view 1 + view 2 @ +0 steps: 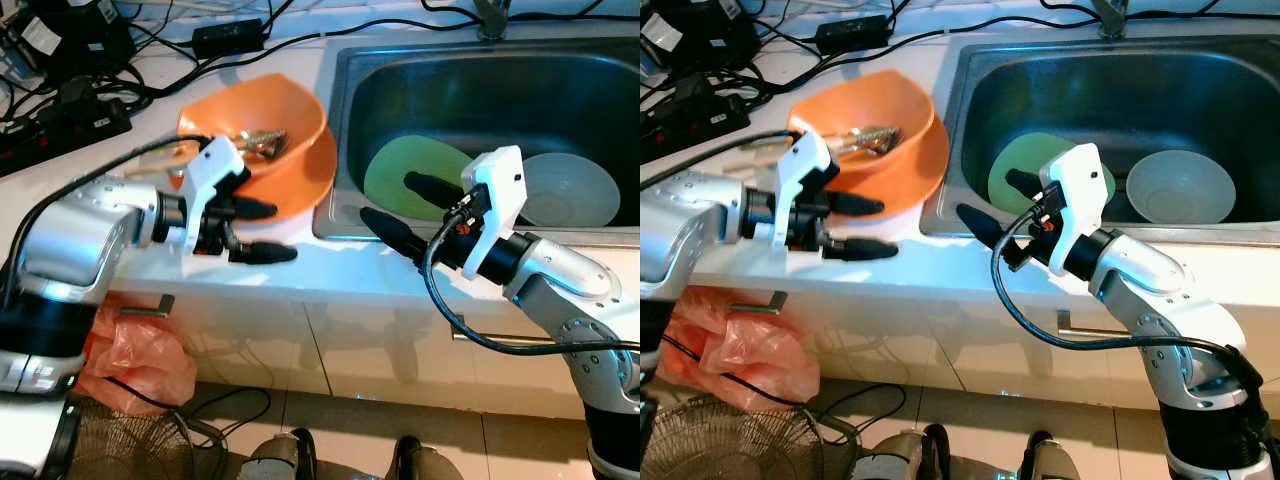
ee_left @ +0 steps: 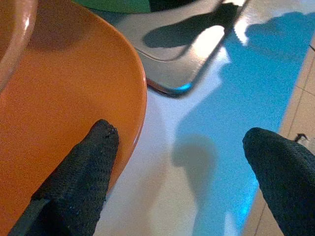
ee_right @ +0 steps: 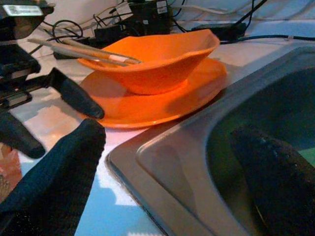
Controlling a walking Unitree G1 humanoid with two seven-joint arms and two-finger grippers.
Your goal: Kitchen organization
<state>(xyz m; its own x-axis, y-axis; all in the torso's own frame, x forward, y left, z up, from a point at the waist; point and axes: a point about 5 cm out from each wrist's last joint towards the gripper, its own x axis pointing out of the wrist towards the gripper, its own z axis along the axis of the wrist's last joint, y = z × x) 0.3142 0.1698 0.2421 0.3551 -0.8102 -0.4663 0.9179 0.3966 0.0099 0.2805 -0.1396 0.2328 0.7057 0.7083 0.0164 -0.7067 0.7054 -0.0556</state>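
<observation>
Head views, step in hand: I judge it to be gripping the orange plate point(image 1: 318, 178) by its near rim. My left gripper point(image 1: 262, 231) stands open there, one finger over the rim and one below, at the counter point(image 1: 330, 262) edge.
Head views, doing it well: close squarely on the rim and lift level, since the orange bowl point(image 1: 262, 118) sits on the plate with chopsticks point(image 1: 255, 140) inside.
Head views, right side: my right gripper point(image 1: 997, 203) is spread wide over the sink point(image 1: 345, 90) front edge, holding nothing.
Head views, count: one orange bowl, one orange plate, one green plate point(image 1: 405, 175) and one grey bowl point(image 1: 570, 190) in the sink.
Left wrist view: one of my fingertips point(image 2: 96, 147) overlaps the plate rim; the other hangs apart over the counter.
Right wrist view: bowl on plate, just beside the sink rim; chopsticks number two, I judge.
</observation>
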